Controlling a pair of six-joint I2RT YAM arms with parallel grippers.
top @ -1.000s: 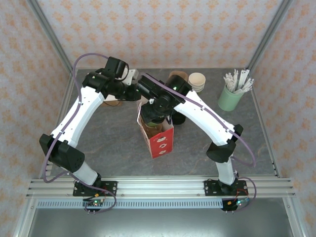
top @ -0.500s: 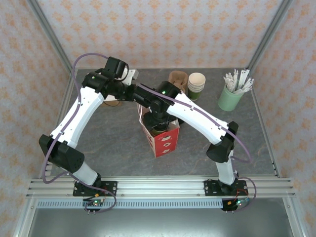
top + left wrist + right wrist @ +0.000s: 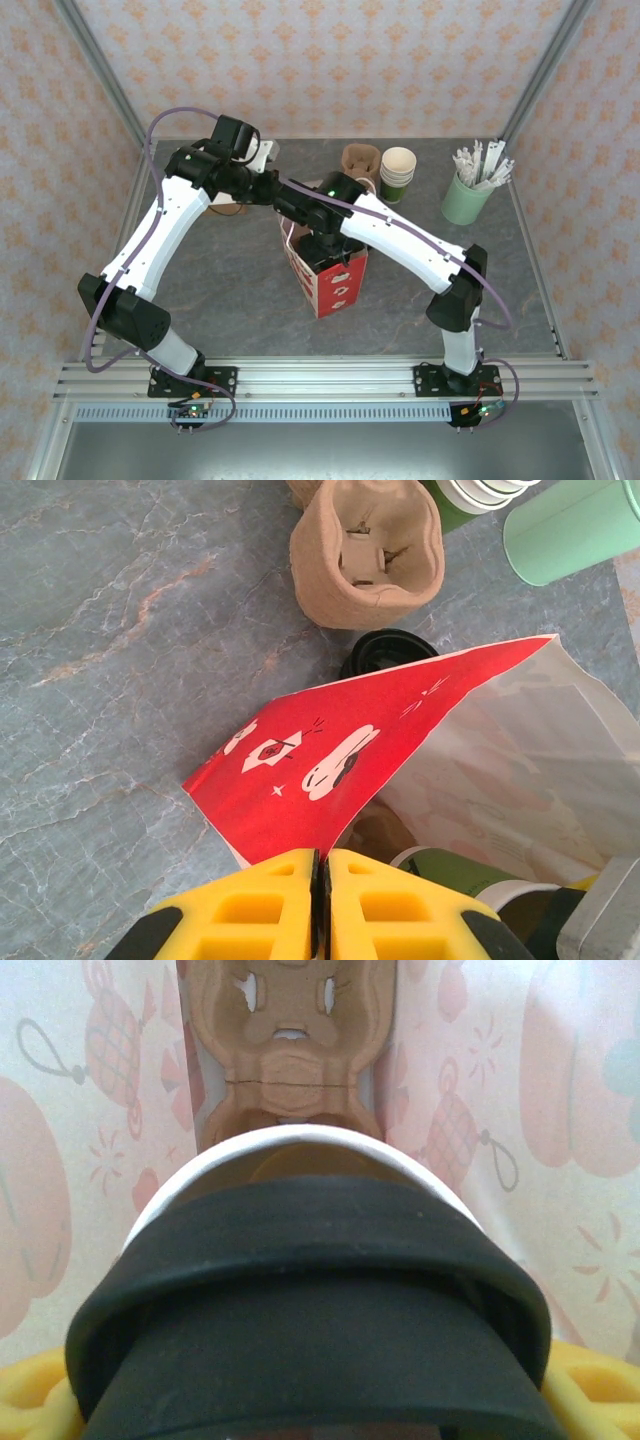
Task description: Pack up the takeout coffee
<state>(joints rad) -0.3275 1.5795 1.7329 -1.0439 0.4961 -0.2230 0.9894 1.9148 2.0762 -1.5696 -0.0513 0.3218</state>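
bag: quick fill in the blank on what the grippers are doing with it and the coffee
1. The left gripper pinches the ____ bag's edge.
2. The right gripper holds the coffee inside the ____.
3. The coffee's lid is ____.
Missing words: red; bag; black

Bare counter (image 3: 230, 300) lies open near, left and right of the red bag (image 3: 335, 285); both arms crowd its mouth. Cup stack (image 3: 397, 172) and stick holder (image 3: 466, 200) block the far right.
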